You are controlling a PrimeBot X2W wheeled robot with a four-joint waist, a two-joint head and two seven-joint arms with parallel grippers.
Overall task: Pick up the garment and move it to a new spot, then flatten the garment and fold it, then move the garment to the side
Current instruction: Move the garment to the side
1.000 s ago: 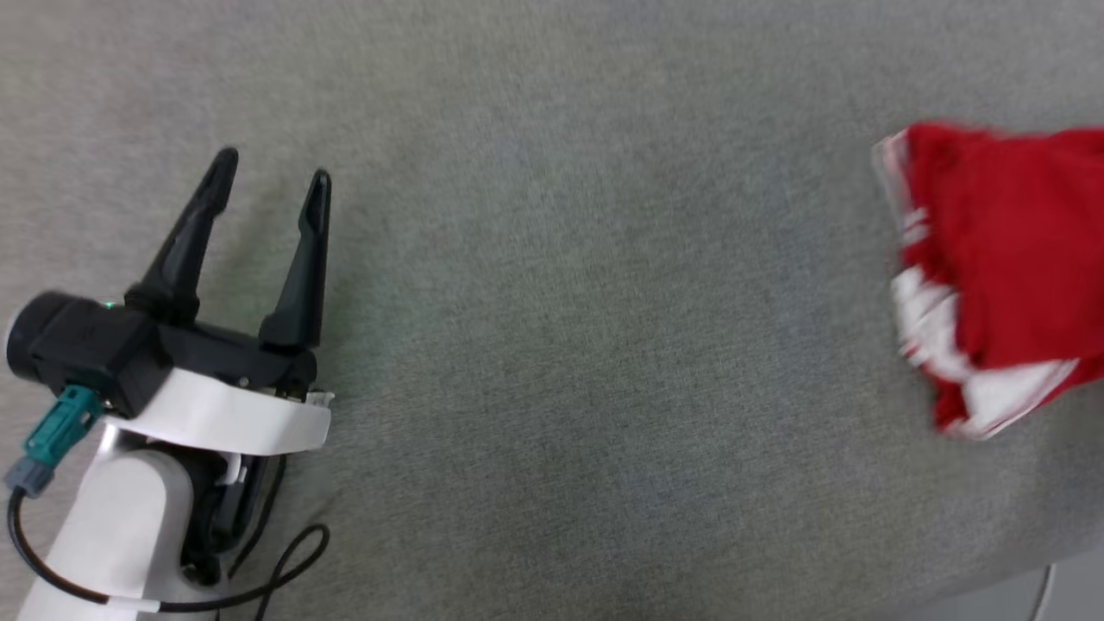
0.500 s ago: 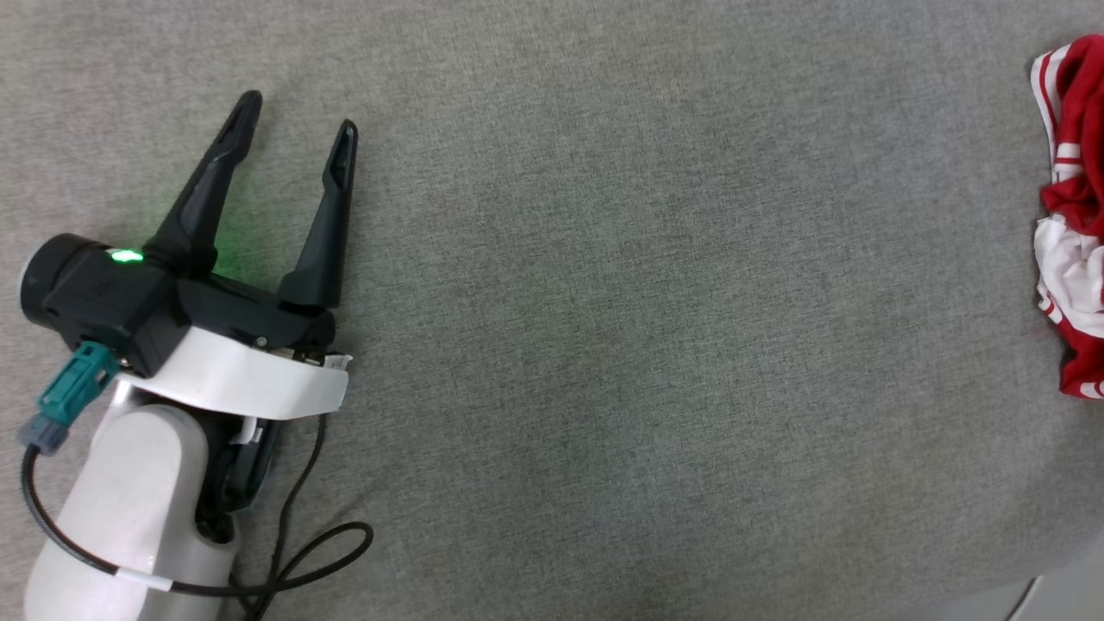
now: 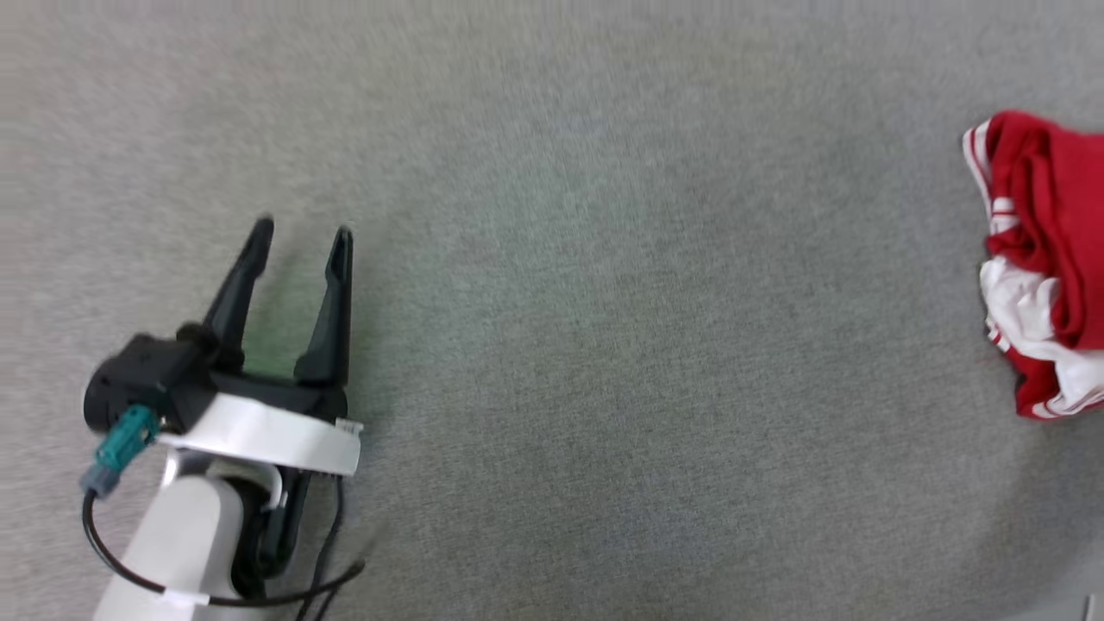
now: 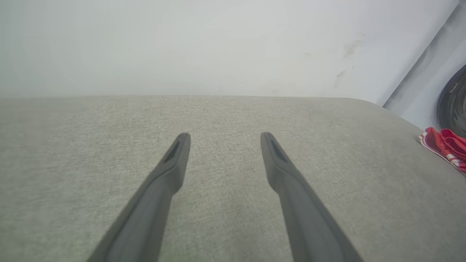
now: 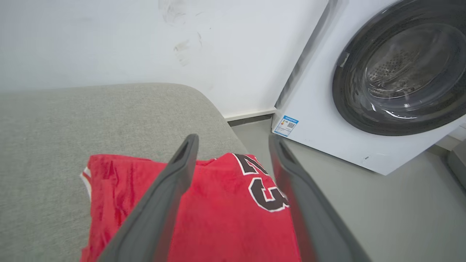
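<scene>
The garment [image 3: 1044,216], red with white striped trim, lies folded in a heap at the far right of the grey padded surface [image 3: 604,345]. From the right wrist it shows as red cloth [image 5: 218,218] with a black, white-edged "23", close to the surface's rounded corner. My right gripper [image 5: 233,140] hovers over it, open, with nothing between the fingers. My left gripper [image 3: 302,231] stands open at the lower left, far from the garment and holding nothing. In the left wrist view its fingers [image 4: 222,136] point across bare cloth, with the garment [image 4: 446,145] at the right edge.
A white washing machine [image 5: 364,91] with a dark round door stands on the grey floor [image 5: 400,211], just past the surface's right corner. A white wall [image 4: 218,43] runs behind the surface. A wide stretch of grey cloth lies between the left gripper and the garment.
The whole head view has shifted, so the camera has moved. The garment was blurred with motion a second ago and now lies still at the right edge.
</scene>
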